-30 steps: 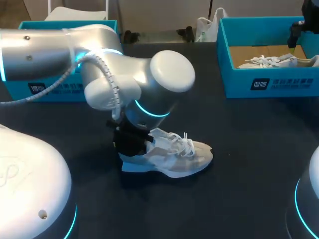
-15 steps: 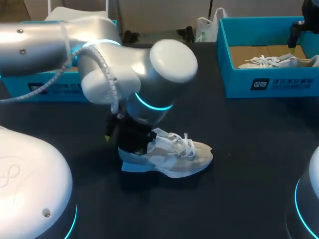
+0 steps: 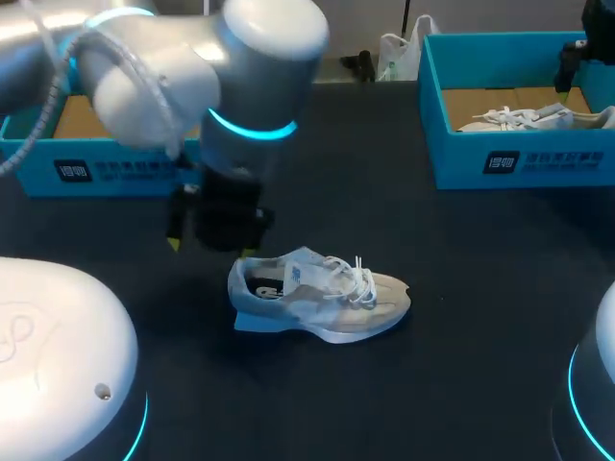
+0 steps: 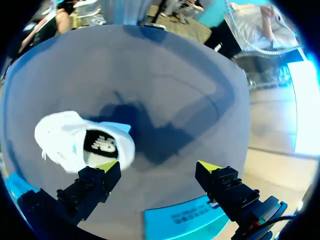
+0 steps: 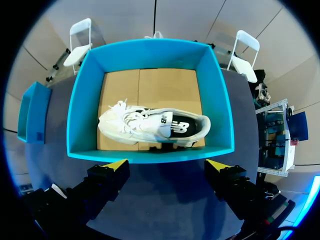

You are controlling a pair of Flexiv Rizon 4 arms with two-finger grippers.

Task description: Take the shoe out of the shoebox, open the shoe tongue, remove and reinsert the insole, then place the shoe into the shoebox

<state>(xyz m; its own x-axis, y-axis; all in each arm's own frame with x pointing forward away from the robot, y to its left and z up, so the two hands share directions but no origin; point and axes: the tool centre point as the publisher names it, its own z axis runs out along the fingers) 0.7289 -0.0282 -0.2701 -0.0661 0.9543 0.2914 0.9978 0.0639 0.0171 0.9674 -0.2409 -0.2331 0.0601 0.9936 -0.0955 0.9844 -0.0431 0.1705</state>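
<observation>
The dark table (image 3: 480, 288) carries a pale shoe (image 3: 322, 298), left shoebox (image 3: 115, 171) and right shoebox (image 3: 524, 158).

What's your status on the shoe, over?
Left gripper open, empty, beside the shoe at its heel. Right gripper open above the box, second shoe inside. Shoe upright on table, unobstructed.

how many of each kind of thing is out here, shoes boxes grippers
shoes: 2, the loose shoe and the boxed shoe
shoeboxes: 2, the left shoebox and the right shoebox
grippers: 2, the left gripper and the right gripper, both open
total: 6
</observation>
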